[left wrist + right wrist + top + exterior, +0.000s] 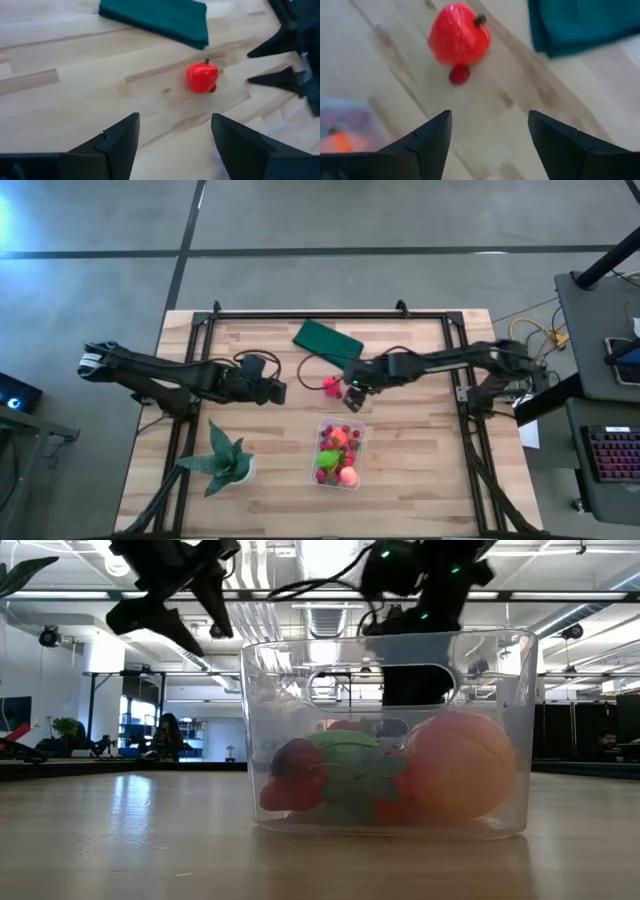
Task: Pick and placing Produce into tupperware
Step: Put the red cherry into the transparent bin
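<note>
In the high view you see the tupperware standing on the wooden table, in the near half, a little right of the middle. It holds several pieces of produce: red, green and an orange one. One red piece lies alone on the table between the two grippers, just beside the right gripper. The left gripper is near it on the other side. A flat dark green rectangle lies farther back, and a spiky green potted plant stands on the left of the tupperware.

In the low view you look through the clear tupperware. A big orange piece, a green piece and a dark red piece lie inside. The left gripper hangs up to the left of it and the right one reaches down behind it, and you cannot tell the fingers there.

In the left wrist view your left gripper has its fingers wide apart and holds nothing. The red piece is on the table ahead of it, and the green rectangle lies beyond.

In the right wrist view your right gripper is also wide apart and empty. The red piece lies ahead, with a small dark red berry touching it
</note>
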`<state>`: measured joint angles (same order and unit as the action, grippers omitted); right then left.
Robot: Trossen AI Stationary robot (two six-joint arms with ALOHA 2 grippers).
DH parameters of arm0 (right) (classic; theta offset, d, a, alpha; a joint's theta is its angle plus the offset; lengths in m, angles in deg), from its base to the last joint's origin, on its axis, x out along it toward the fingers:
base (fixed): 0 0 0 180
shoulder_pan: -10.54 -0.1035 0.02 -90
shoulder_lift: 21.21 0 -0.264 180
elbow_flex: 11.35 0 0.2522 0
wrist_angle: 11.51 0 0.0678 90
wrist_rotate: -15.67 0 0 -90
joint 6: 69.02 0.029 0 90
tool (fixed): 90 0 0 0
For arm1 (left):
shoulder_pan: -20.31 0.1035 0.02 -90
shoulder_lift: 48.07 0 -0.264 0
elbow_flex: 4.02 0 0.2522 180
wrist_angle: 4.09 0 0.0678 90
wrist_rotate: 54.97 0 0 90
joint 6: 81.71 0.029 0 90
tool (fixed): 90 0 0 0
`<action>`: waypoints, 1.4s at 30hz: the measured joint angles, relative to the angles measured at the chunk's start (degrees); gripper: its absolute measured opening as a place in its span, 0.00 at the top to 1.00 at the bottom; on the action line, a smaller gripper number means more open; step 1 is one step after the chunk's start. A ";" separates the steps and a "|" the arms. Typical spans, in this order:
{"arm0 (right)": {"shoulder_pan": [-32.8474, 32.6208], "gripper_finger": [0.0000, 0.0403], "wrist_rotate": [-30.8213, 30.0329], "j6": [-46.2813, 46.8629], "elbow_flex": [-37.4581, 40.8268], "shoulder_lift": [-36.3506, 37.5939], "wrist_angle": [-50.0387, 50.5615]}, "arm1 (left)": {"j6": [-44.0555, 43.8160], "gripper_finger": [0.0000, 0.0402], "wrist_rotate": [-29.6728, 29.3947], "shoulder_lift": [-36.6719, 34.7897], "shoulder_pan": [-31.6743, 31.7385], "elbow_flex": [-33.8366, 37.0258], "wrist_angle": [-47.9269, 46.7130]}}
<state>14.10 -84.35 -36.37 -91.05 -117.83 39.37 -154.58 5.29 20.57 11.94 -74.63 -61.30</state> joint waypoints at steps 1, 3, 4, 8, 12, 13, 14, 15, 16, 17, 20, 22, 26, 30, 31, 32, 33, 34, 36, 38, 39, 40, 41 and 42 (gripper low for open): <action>0.59 0.36 0.01 -0.95 -1.39 -1.81 -0.02 | 0.12 0.42 -0.05 -0.51 0.54 0.52 0.30; 1.78 0.36 1.45 -2.28 -3.79 -4.93 -0.05 | 0.16 0.42 0.43 -1.77 1.50 2.14 0.68; 2.44 0.36 2.99 -2.56 -4.93 -6.37 -0.05 | 0.14 0.42 0.88 -2.36 2.02 2.81 0.69; 4.74 0.35 9.13 -1.58 -8.11 -10.63 -0.10 | 0.18 0.42 2.52 -4.79 3.44 4.99 0.79; 5.94 0.33 11.49 0.56 -10.21 -13.06 1.34 | 0.16 0.42 2.71 -7.23 4.32 6.70 0.90; 6.09 0.33 11.87 0.60 -10.77 -13.64 2.59 | 0.16 0.42 2.67 -7.73 4.52 6.93 0.99; 6.22 0.33 11.91 0.69 -11.52 -14.10 3.69 | 0.17 0.42 2.68 -8.36 4.77 7.31 1.22; 6.22 0.33 11.93 0.67 -12.15 -14.55 4.10 | 0.17 0.42 2.71 -8.86 5.02 7.70 1.07; 6.22 0.33 11.96 0.52 -12.65 -15.05 4.60 | 0.18 0.42 2.66 -9.07 5.21 7.81 0.71; 6.23 0.34 12.28 0.49 -13.02 -15.52 4.87 | 0.21 0.42 2.66 -9.35 5.44 7.81 0.92; 6.15 0.35 14.26 0.47 -14.12 -17.24 4.58 | 1.37 0.42 2.64 -9.99 5.91 7.81 1.66; 5.87 0.36 14.73 0.53 -14.72 -18.70 4.65 | 1.47 0.42 2.69 -10.18 6.17 7.81 2.36; 5.67 0.38 14.82 0.50 -16.00 -20.62 4.65 | 1.49 0.42 2.69 -10.19 6.17 7.70 2.72; 5.70 0.41 14.45 0.47 -16.56 -20.84 4.44 | 1.47 0.42 2.83 -10.13 6.17 7.70 2.77; 5.74 0.41 14.45 0.47 -16.56 -20.87 4.47 | 1.47 0.42 2.96 -10.13 6.17 7.70 2.69; 5.74 0.42 14.38 0.47 -16.56 -20.90 4.62 | 1.47 0.42 3.04 -10.13 6.17 7.70 2.67; 5.74 0.42 14.36 0.47 -16.56 -20.90 4.61 | 1.47 0.42 3.02 -10.14 6.17 7.70 2.76; 5.74 0.43 14.34 0.46 -16.56 -20.90 4.53 | 1.47 0.42 3.01 -10.05 6.17 7.70 2.79; 5.74 0.45 14.36 0.43 -16.52 -20.90 4.55 | 1.47 0.42 3.04 -9.94 6.17 7.70 2.69; 5.74 0.47 14.35 0.42 -16.38 -20.90 4.62 | 1.47 0.42 2.97 -9.89 6.17 7.70 2.80; 5.73 0.48 14.34 0.38 -16.34 -20.90 4.61 | 1.47 0.42 2.97 -9.83 6.17 7.70 2.80; 5.72 0.49 14.34 0.38 -16.34 -20.92 4.58 | 1.47 0.42 2.99 -9.75 6.17 7.70 2.76; 5.72 0.51 14.34 0.36 -16.34 -20.97 4.58 | 1.48 0.42 2.99 -9.73 6.17 7.70 2.76; 5.72 0.52 14.34 0.34 -16.34 -21.07 4.56 | 1.48 0.42 2.98 -9.72 6.17 7.70 2.77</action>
<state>19.82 -70.01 -36.03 -107.39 -138.90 43.92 -153.10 8.27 10.86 18.12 -66.93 -58.53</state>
